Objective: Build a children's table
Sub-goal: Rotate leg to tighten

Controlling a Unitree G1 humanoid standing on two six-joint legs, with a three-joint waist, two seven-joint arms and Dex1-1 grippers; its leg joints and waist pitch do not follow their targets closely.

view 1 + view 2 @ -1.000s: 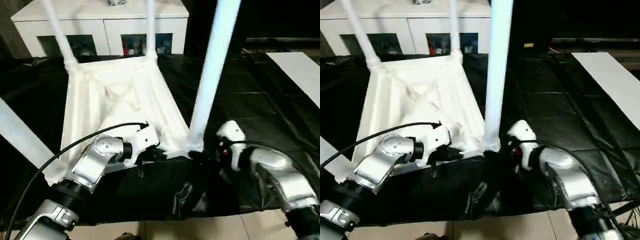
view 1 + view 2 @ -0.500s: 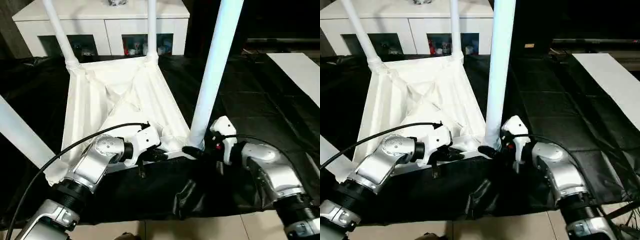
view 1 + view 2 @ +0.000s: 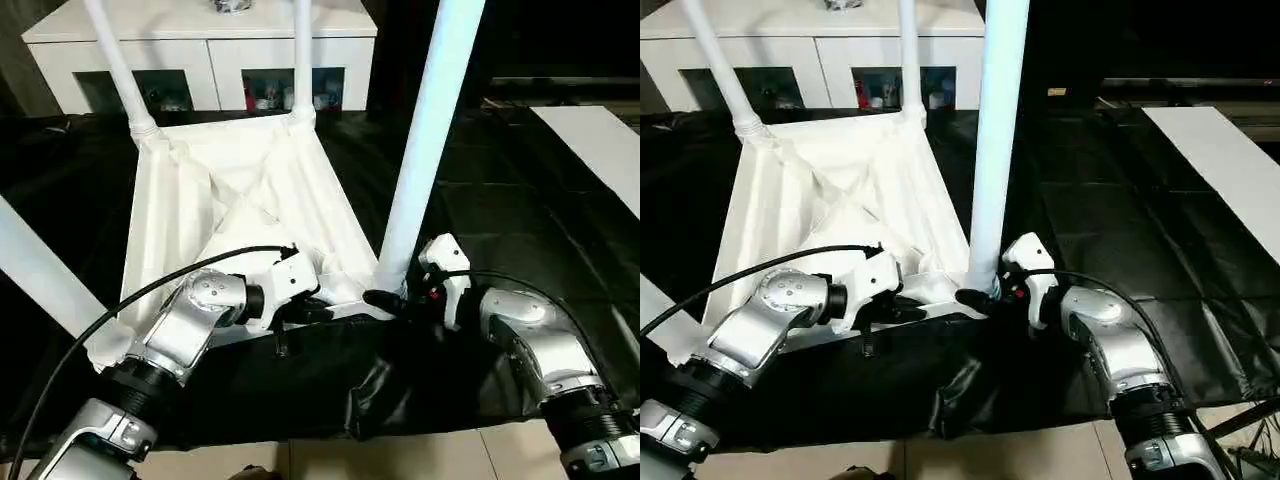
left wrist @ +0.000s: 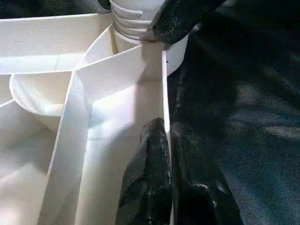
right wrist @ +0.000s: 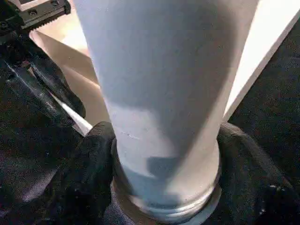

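Upturned white tabletop (image 3: 240, 210) on black sheet (image 3: 520, 220), left gripper (image 4: 167, 140) pinching its rim wall, right gripper (image 5: 164, 173) clasping near leg (image 3: 425, 150) at its socket, no legible writing

Tabletop (image 3: 240, 215): white moulded plastic, ribbed underside, smooth with a soft sheen; the near right leg (image 3: 425, 140) is the same smooth white plastic, faintly glossy, with fine ridged rings at its base. Work table covering (image 3: 520, 210): thin black sheeting, creased and wrinkled, shiny where light catches it. Forearms (image 3: 195, 320) are brushed silvery metal; the left gripper's fingers (image 4: 145, 187) look black, rubbery and slightly glossy.
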